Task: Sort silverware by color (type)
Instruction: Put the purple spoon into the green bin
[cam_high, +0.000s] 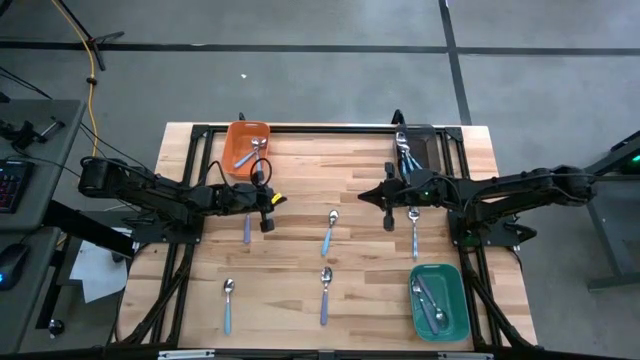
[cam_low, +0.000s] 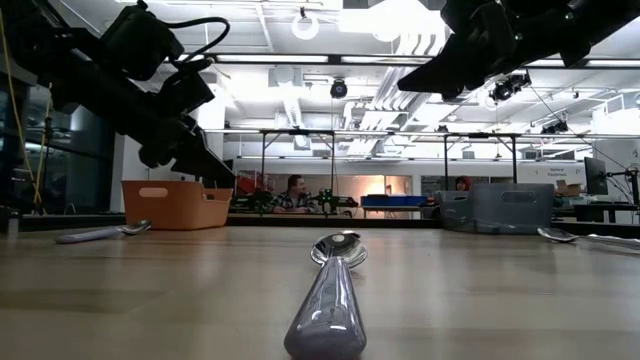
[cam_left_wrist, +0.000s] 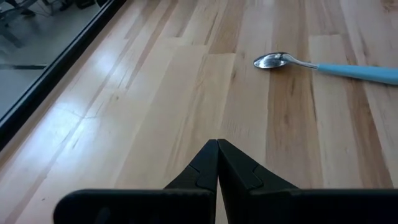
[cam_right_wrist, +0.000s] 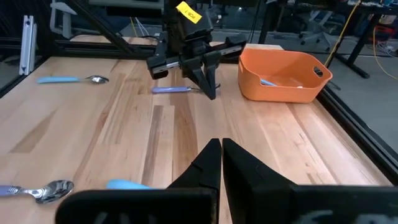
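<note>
Several spoons lie flat on the wooden table: a purple-handled one (cam_high: 247, 228) beside my left gripper (cam_high: 276, 198), a blue-handled one (cam_high: 329, 232) in the middle, a pale-handled one (cam_high: 414, 228) under my right arm, and two near the front edge (cam_high: 228, 305) (cam_high: 325, 295). My left gripper (cam_left_wrist: 217, 149) is shut and empty above bare wood, with the blue-handled spoon (cam_left_wrist: 311, 62) ahead of it. My right gripper (cam_high: 366, 197) (cam_right_wrist: 221, 149) is also shut and empty, hanging higher over the table and facing the left gripper (cam_right_wrist: 205, 87).
An orange bin (cam_high: 247, 147) at the far left holds spoons. A grey bin (cam_high: 415, 150) at the far right holds more, and so does a green bin (cam_high: 438, 300) at the near right. Black frame rails run along the table's edges. Bare wood lies between the two grippers.
</note>
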